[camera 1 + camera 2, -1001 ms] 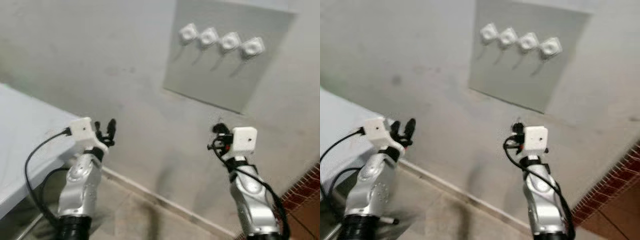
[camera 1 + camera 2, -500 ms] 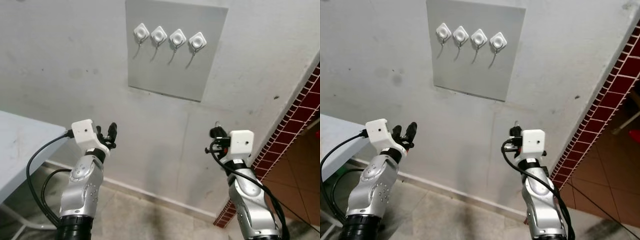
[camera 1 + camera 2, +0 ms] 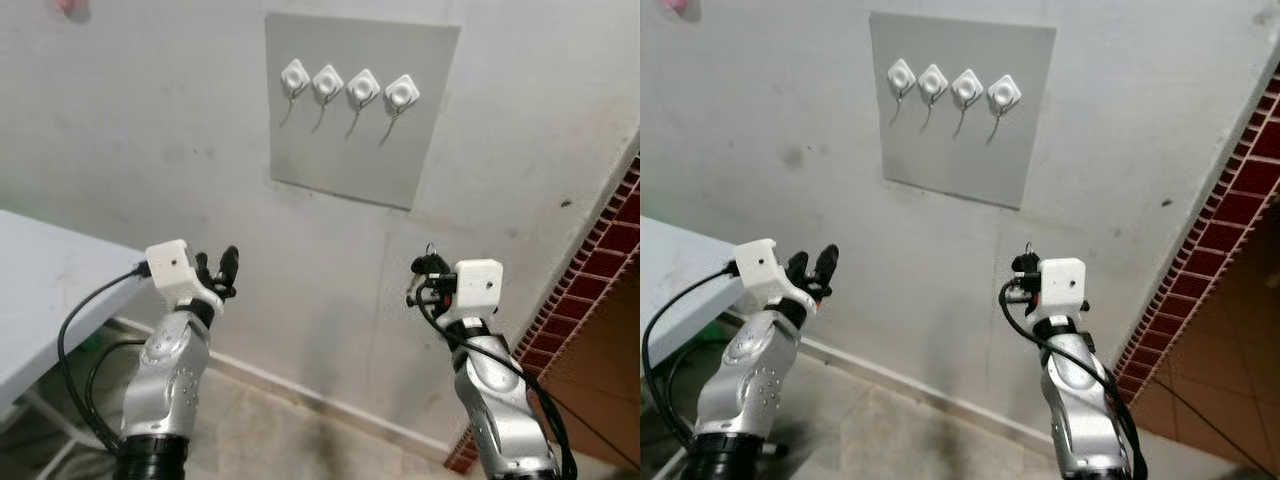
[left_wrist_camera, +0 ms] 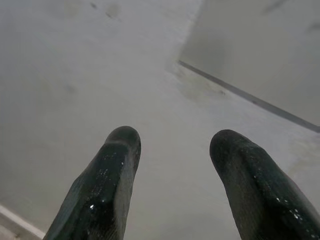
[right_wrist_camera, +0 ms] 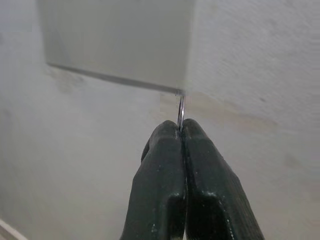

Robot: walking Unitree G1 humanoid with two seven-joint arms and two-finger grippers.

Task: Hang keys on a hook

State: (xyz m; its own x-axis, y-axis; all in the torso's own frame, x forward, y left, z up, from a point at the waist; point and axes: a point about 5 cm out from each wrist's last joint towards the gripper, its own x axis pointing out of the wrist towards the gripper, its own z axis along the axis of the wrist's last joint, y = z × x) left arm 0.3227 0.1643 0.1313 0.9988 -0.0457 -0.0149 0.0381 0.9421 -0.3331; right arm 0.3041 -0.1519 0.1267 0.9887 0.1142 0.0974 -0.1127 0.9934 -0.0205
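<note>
Four white hooks (image 3: 345,84) sit in a row on a grey panel (image 3: 360,150) fixed to the wall, above and ahead of both arms. My right gripper (image 3: 424,272) is raised below the panel's lower right corner, well short of the hooks. Its fingers (image 5: 165,175) are pressed together on a thin metal key ring (image 5: 181,111) that sticks out past the tips. The keys themselves are partly hidden. My left gripper (image 3: 222,268) is held up at the left, open with nothing between its fingertips (image 4: 120,150).
A white table (image 3: 40,290) stands at the left against the wall. A red brick wall (image 3: 600,270) runs along the right. A skirting strip (image 3: 330,405) meets the floor below the arms. A pink object (image 3: 68,8) is high on the wall at the left.
The camera has swung and levelled, so the panel and hooks went from tilted and blurred to sharp and upright. Both arms have moved with the camera and the right gripper stays shut.
</note>
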